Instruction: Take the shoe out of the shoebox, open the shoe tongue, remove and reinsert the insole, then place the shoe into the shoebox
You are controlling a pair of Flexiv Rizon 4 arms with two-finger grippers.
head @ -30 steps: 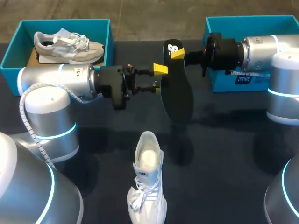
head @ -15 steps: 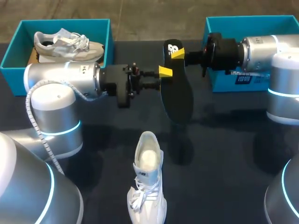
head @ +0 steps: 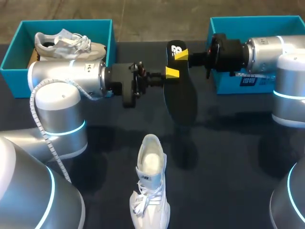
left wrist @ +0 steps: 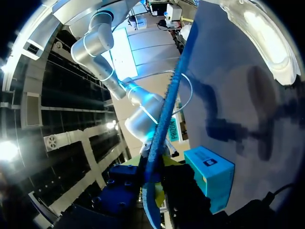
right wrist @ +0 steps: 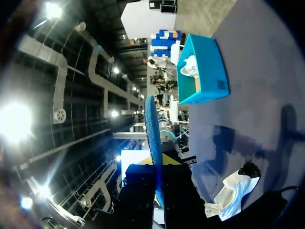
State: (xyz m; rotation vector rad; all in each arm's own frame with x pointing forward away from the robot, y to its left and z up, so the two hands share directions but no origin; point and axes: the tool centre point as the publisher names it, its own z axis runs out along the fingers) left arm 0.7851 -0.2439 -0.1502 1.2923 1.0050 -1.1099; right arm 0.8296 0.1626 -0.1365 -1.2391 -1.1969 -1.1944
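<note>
Fig.: insole [head: 181, 100] held mid-air, upper centre, by both grippers.
L gripper [head: 170, 73] & R gripper [head: 181, 54] each clamped on its upper end; shoe [head: 150, 188] lower centre.

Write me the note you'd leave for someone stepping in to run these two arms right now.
right gripper: shut on the top end of the black insole, which hangs upright above the table.
left gripper: looks shut on the insole's edge, just below the right one.
white shoe: on the table near the front, opening up, no insole in it.
left shoebox: holds a second shoe.
right shoebox: behind the right arm, inside mostly hidden.
Done: shoe out, insole removed.
Left: reinsert the insole, put the shoe back in a shoebox.
</note>
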